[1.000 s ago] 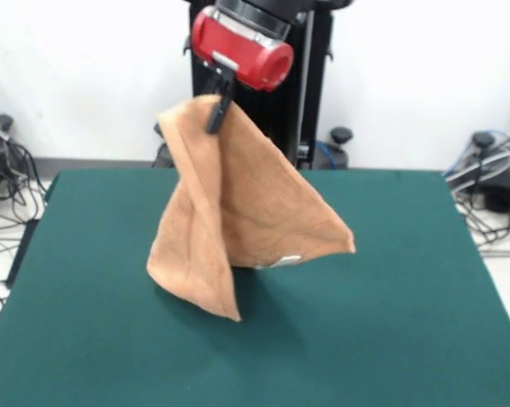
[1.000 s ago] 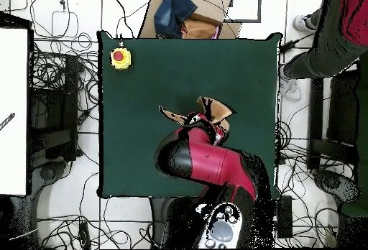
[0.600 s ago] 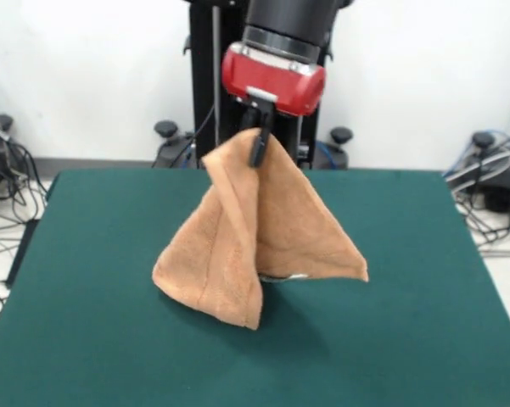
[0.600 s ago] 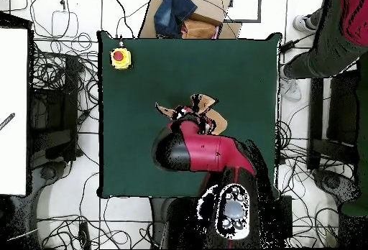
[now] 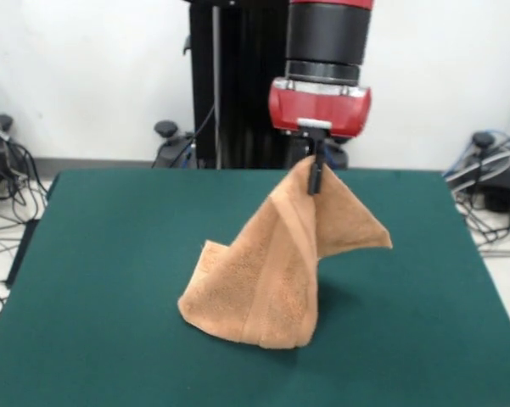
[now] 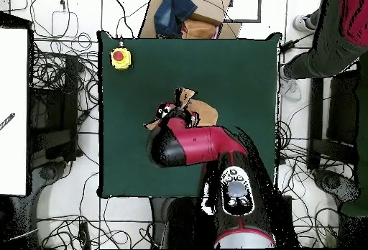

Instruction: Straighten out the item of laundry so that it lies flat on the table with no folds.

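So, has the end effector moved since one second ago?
Yes. In the front view the end effector, shut on the towel, has moved rightward past the black pedestal.

It was a robotics lab. An industrial arm (image 5: 327,51) on a black pedestal (image 5: 238,85) stood at a green table (image 5: 110,254) against a bare white wall (image 5: 85,68). Loose cables (image 6: 61,82) sprawled over the tiled floor (image 6: 129,6), and a yellow emergency-stop button (image 6: 119,57) sat on a table corner, far from the jaws.
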Controlling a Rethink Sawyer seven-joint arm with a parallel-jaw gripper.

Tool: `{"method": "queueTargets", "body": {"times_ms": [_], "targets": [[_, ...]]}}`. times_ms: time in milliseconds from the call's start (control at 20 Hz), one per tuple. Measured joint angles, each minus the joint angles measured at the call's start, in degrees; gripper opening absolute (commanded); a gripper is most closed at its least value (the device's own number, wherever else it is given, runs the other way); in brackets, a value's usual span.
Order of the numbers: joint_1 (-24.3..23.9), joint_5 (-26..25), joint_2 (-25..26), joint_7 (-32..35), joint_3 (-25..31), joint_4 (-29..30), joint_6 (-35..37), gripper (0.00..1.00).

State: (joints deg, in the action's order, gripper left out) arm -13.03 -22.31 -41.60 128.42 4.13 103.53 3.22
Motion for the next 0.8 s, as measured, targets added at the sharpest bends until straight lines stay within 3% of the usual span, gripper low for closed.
{"method": "queueTargets", "body": {"times_ms": [800], "targets": [[0.34, -2.70, 3.53, 0.00, 4.11, 0.17, -3.71, 0.00]]}}
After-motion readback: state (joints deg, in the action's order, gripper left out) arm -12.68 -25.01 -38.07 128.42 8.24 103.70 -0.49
